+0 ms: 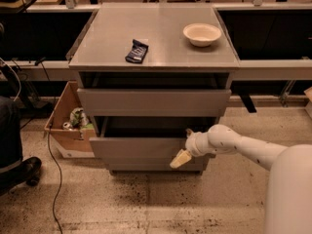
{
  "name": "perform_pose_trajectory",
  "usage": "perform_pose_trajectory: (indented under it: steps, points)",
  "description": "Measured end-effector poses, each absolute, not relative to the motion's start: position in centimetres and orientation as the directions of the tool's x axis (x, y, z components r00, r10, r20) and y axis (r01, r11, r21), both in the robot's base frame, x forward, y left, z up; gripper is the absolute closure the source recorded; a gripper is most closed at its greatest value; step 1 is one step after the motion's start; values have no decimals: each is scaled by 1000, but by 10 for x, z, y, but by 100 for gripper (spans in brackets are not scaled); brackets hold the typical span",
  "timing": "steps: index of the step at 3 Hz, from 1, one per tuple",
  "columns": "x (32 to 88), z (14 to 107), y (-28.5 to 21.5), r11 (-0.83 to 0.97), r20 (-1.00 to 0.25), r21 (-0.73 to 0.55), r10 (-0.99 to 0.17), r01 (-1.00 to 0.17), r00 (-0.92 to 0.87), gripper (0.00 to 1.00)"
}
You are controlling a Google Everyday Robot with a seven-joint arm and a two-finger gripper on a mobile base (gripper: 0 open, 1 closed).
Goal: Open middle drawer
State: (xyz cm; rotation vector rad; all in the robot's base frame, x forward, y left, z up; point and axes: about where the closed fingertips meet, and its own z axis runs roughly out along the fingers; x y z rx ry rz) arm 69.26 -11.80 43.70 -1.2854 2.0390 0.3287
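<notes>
The grey cabinet [156, 38] has three drawers. The middle drawer [139, 148], a plain grey front of medium height, is pulled out toward me, and a dark gap of its interior shows above the front. My gripper [182, 156] is at the right end of that front panel, by its upper edge. The white arm [229, 141] reaches in from the lower right. The lowest drawer is mostly hidden under the pulled-out middle one.
The top drawer [153, 102] stands slightly out. A cream bowl [202, 34] and a dark packet [137, 51] lie on the cabinet top. A cardboard box [66, 130] with rubbish stands left of the cabinet, beside a cable [52, 174] and a black base [19, 172].
</notes>
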Motion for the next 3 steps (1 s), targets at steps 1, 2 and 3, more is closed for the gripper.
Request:
perform_pose_trajectory:
  steps: [1,2,3]
  points:
    - [629,437,-107,321,-614,-47,-756,-946,-226,3]
    - [612,439,-106,280,-598,-11,-771,-960,-218,25]
    - [612,447,-107,280,-598,-11,-771,-960,-218,56]
